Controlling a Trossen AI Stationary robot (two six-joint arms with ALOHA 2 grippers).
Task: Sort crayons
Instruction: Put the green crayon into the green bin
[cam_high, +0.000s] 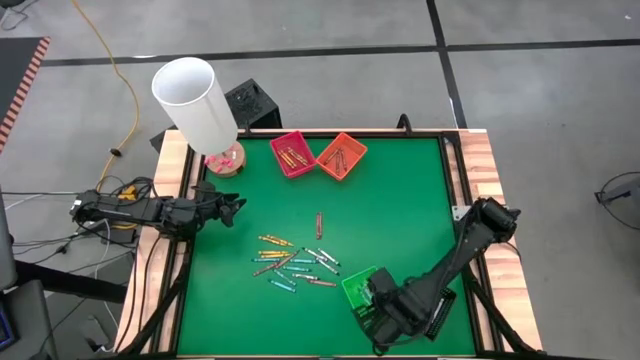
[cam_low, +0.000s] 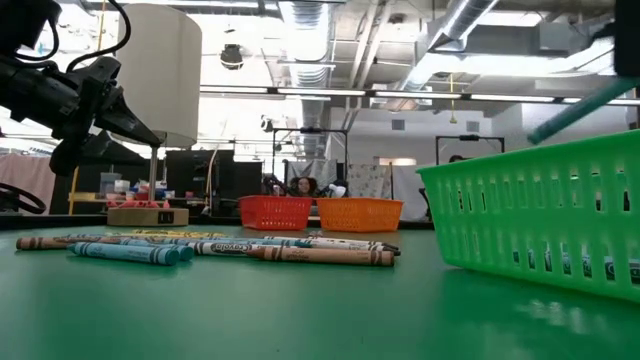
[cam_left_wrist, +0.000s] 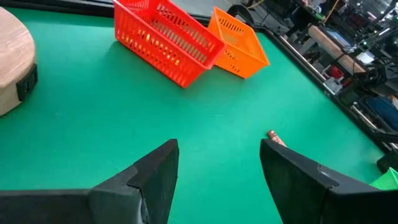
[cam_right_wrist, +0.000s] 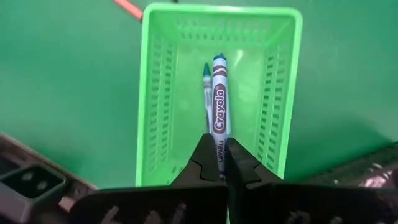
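Centrally, loose crayons (cam_high: 293, 262) lie scattered on the desk (cam_high: 400, 200). Right tool (cam_right_wrist: 217, 163), above the green basket (cam_right_wrist: 283, 93) near the desk's front edge, pinches a teal crayon (cam_right_wrist: 219, 115); left tool (cam_left_wrist: 217, 165) hovers part open at the left edge.

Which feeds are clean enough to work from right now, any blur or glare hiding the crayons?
High view: even light, loose crayons small but distinct. Low view: bright ceiling lights behind, near green basket soft, left gripper dark against them. Right wrist view: sharp, label readable on the crayon the right gripper holds over the basket. Left wrist view: own fingers clear.
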